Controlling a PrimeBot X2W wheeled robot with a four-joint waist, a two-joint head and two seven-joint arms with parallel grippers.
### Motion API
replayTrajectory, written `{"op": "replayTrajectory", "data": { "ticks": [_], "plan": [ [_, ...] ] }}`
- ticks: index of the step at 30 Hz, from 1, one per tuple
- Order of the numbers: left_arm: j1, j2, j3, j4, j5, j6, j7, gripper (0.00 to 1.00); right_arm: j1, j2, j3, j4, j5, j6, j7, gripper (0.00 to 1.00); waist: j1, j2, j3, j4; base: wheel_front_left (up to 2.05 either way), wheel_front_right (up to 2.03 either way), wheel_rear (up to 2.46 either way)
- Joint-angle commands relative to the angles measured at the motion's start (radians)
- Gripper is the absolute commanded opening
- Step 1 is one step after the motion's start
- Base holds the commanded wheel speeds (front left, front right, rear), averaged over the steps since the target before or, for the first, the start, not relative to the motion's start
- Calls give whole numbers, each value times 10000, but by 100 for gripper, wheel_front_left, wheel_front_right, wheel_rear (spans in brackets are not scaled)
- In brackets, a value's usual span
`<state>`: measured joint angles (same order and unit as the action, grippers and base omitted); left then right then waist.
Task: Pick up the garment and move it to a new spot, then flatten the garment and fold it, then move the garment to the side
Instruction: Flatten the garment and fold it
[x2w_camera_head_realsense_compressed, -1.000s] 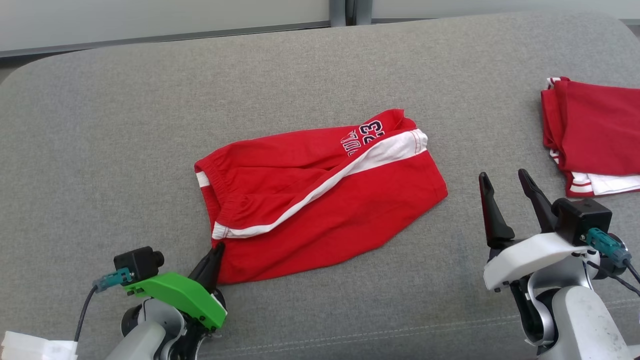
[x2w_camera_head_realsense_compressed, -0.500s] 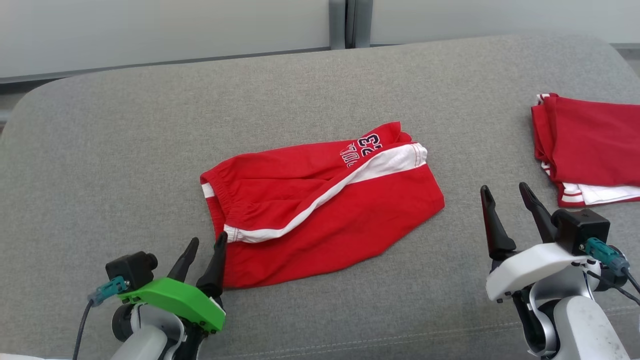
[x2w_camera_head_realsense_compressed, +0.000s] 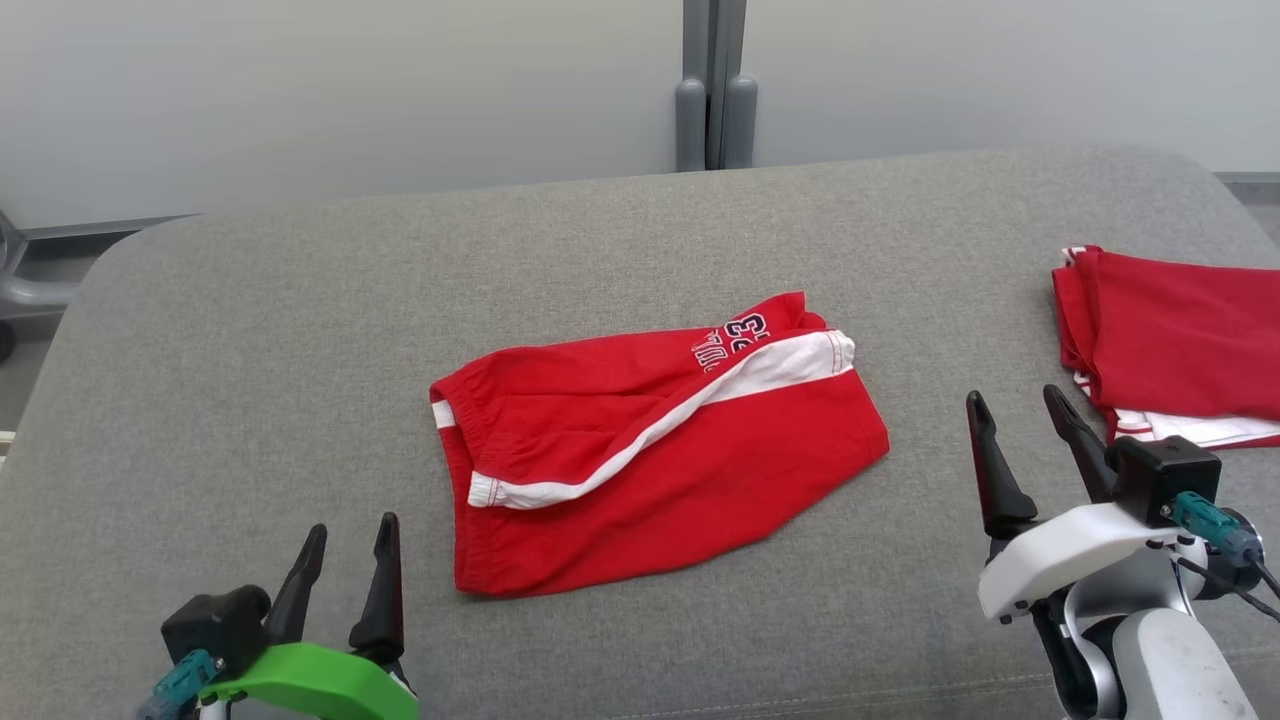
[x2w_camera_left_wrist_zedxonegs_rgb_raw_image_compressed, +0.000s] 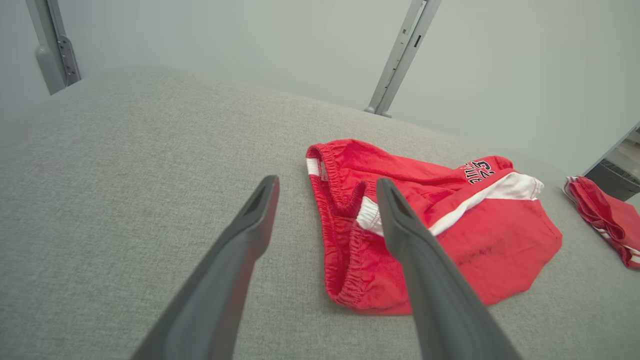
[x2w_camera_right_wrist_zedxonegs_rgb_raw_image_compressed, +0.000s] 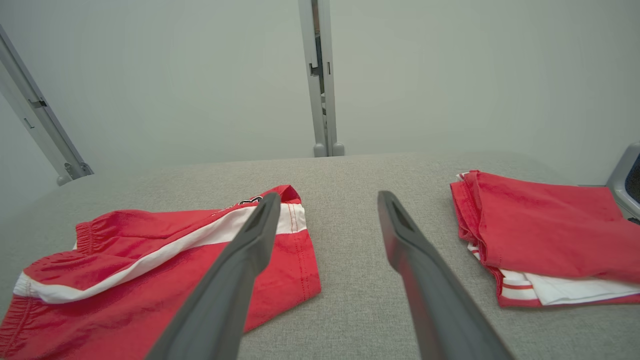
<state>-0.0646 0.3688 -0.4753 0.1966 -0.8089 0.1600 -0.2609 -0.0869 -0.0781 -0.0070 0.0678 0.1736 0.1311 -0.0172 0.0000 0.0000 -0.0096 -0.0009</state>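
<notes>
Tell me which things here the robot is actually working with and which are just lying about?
In the job: red shorts in the middle; left gripper and right gripper, both open, holding nothing.
Just lying about: folded red pile at the right; grey post behind.

Head camera looks down and forward over the grey cushion (x2w_camera_head_realsense_compressed: 300, 300). Both wrist cameras sit low, near its surface, facing the rear wall (x2w_camera_head_realsense_compressed: 350, 90); all three share the red shorts (x2w_camera_head_realsense_compressed: 650, 440) (folded pile (x2w_camera_head_realsense_compressed: 1180, 330) too)
</notes>
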Motion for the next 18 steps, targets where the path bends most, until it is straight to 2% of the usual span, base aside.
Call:
{"op": "replayTrajectory", "data": {
  "ticks": [1, 8, 18],
  "plan": [
    [224, 69, 105, -127, 101, 90, -41, 100, 99, -49, 33, -41, -42, -7, 37, 100, 0, 0, -91, 27, 0, 0, 0],
    [1245, 191, 644, -1160, 627, 615, -42, 100, 87, -127, 390, -68, 59, -7, 69, 100, 0, 0, -300, 33, 0, 0, 0],
    [1996, 461, 1014, -1557, 904, 661, -44, 100, 223, -130, 809, 32, 207, -7, 54, 100, 0, 0, -536, 71, 0, 0, 0]
  ]
}}
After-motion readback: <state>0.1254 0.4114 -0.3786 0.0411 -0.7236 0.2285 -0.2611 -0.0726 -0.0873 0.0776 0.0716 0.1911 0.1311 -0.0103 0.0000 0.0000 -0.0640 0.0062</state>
